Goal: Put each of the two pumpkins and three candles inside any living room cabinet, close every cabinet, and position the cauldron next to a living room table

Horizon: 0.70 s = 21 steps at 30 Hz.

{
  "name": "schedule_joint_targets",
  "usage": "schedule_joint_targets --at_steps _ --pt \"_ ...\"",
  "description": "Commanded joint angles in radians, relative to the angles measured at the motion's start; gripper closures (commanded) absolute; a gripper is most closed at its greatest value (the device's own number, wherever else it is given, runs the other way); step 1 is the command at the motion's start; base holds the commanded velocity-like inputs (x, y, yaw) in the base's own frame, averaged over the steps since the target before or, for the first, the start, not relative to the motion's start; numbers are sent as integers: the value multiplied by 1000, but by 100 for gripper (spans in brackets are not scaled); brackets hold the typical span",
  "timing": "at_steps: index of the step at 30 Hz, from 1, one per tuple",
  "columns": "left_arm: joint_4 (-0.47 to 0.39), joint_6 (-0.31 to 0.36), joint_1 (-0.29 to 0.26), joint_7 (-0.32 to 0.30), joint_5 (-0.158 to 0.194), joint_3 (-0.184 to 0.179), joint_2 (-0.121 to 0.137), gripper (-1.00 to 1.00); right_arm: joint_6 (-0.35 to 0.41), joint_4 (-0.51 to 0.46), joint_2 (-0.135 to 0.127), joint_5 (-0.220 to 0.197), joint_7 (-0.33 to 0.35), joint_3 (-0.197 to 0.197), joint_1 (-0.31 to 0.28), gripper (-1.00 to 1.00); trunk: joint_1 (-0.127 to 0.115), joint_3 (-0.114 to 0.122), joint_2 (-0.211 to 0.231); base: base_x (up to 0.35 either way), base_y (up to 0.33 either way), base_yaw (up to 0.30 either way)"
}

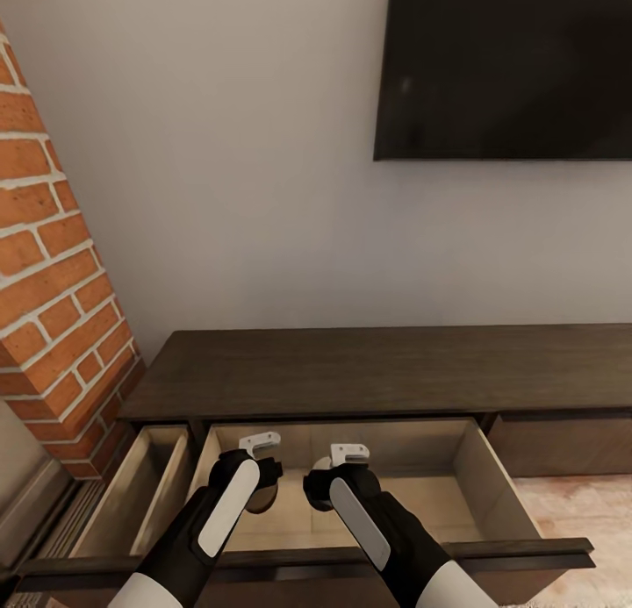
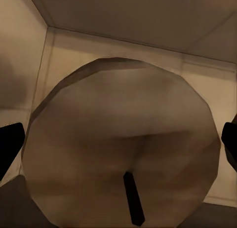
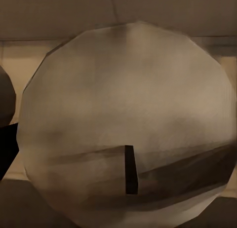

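Left candle (image 2: 118, 149): seen end-on from my left wrist, wick end facing the camera, long axis running along my fingers. Right candle (image 3: 128, 124): same attitude in the right wrist view. Both sit over the pale inside of the open drawer (image 1: 505, 489) of the cabinet (image 1: 377, 371).

Left gripper (image 1: 262, 489): dark fingers (image 2: 10, 146) parted to the candle's full width, one against each side, clamped on it. Right gripper (image 1: 318, 492): one finger visible beside its candle; grip cannot be determined.

Clearances: the two grippers hang close together near the drawer's left-centre. Drawer floor open toward the right wall. Front rail lies near my forearms. A second drawer (image 1: 132, 494) stands open beside the brick wall (image 1: 53, 283).
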Motion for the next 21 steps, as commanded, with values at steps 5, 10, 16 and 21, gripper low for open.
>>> schedule_joint_targets --at_steps 5,10,16,21 --pt "-1 0 -1 10 10 -2 0 100 0 -1 -1 -10 -11 2 -1 100 2 -20 -2 0 0 0" --pt "-1 0 -1 10 10 -2 0 100 -2 7 -2 -8 -10 1 -1 100 4 -40 -3 0 0 0" --pt "-1 0 -1 10 10 -2 0 100 -21 52 -2 1 -7 0 -1 100 7 -63 -4 0 0 0" --pt "-1 0 -1 10 10 -3 -1 100 -51 55 -2 5 -6 0 -1 100 9 -82 -5 0 0 0"
